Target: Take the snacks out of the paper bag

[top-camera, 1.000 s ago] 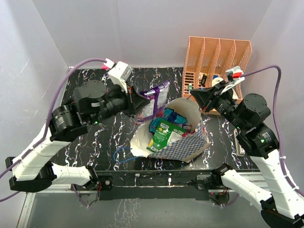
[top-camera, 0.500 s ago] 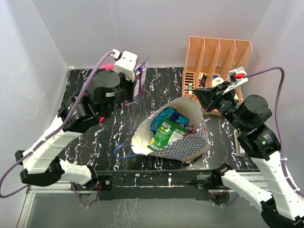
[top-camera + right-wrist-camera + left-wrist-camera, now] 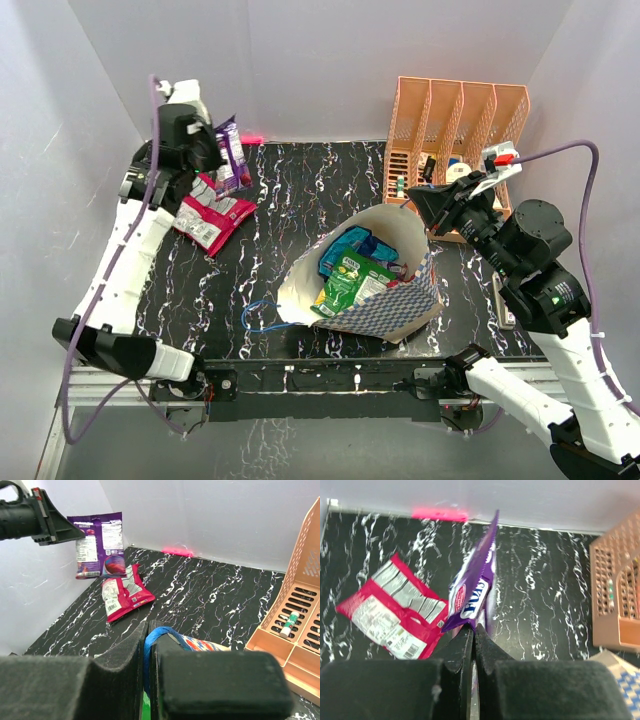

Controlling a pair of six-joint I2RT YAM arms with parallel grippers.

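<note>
The blue-and-white checkered paper bag (image 3: 395,305) lies on its side mid-table, mouth toward the left, with green (image 3: 345,283) and blue (image 3: 350,245) snacks inside. My right gripper (image 3: 412,196) (image 3: 148,625) is shut on the bag's blue cord handle (image 3: 160,637), holding the upper rim up. My left gripper (image 3: 212,150) (image 3: 474,626) is shut on a purple snack packet (image 3: 231,155) (image 3: 472,587) (image 3: 96,545), held in the air at the far left. A magenta-and-silver packet (image 3: 210,218) (image 3: 392,612) (image 3: 124,594) lies flat on the table beneath it.
A peach-orange slotted organizer (image 3: 455,135) (image 3: 295,625) stands at the back right, holding small items. The bag's other blue cord handle (image 3: 262,318) trails on the table at the near left. White walls enclose the black marbled table (image 3: 300,190).
My left arm has swung away from the bag's mouth to the far left corner, carrying the purple packet above the magenta one. The right arm and bag stay still.
</note>
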